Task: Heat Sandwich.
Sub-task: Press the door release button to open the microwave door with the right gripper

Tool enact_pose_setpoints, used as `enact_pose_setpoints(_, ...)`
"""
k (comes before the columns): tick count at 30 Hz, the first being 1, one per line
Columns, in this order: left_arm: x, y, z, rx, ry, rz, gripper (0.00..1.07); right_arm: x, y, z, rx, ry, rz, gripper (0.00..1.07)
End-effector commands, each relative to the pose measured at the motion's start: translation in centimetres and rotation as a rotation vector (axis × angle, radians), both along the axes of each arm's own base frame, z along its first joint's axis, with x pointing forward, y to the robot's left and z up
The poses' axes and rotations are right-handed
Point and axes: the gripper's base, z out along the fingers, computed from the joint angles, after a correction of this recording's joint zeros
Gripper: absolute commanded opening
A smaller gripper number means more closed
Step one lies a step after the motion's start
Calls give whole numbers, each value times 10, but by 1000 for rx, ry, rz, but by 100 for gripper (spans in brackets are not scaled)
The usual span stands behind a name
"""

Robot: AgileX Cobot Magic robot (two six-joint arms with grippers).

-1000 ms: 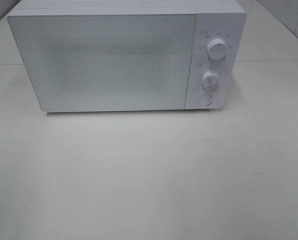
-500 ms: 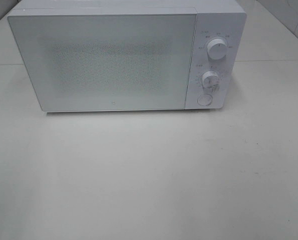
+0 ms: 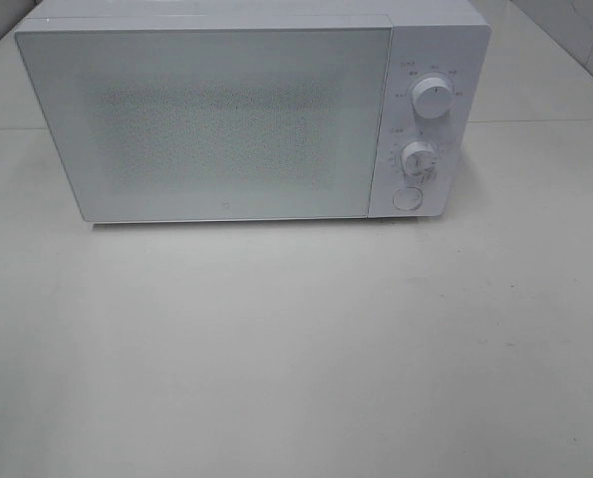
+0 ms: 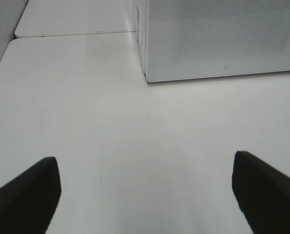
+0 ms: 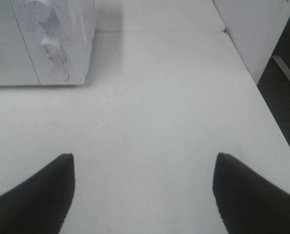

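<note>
The microwave (image 3: 246, 119) door is seen shut — its inside is veiled by speckled glass. The left gripper (image 4: 145, 161) and right gripper (image 5: 145, 158) are spread wide, empty — fingers cropped.

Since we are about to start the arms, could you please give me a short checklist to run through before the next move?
1. Microwave door shut: ok, closed flush.
2. Left gripper open and holding nothing: ok.
3. Right gripper open and holding nothing: ok.
4. Sandwich located: cannot tell; it shows in no view, and the door hides the inside.
5. Table before the door free of obstacles: ok in the high view.
6. Round button under the two knobs unobstructed: ok.
</note>
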Motion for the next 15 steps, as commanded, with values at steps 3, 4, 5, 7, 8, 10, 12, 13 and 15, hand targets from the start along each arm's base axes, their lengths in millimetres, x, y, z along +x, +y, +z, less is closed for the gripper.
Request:
enact_pose_setpoints(3,-3,-1,-1,-11,-20,1,89,17,2,15,-6,-44,10,76)
enact_pose_setpoints(4,-3,-1,-1,-11,-20,1,89,17,2,15,-6,-44,10,76)
enact_pose_setpoints(5,-3,-1,-1,-11,-20,1,89,25,3,17,-8,-43,14,76)
enact_pose_setpoints(7,-3,-1,-1,-11,-20,1,89,34,3,20,-10,-36,18,76)
enact_pose_setpoints(8,-3,-1,-1,-11,-20,1,89,34,3,20,-10,-36,18,76)
enact_pose_setpoints(10,-3,-1,-1,-11,-20,1,89,48,4,23,-11,-42,24,76)
enact_pose_setpoints(12,-3,-1,-1,-11,-20,1,89,63,6,26,-13,-44,31,76)
enact_pose_setpoints(13,-3,-1,-1,-11,-20,1,89,63,6,26,-13,-44,31,76)
enact_pose_setpoints(15,-3,-1,-1,-11,-20,1,89,72,6,27,-15,-44,35,76)
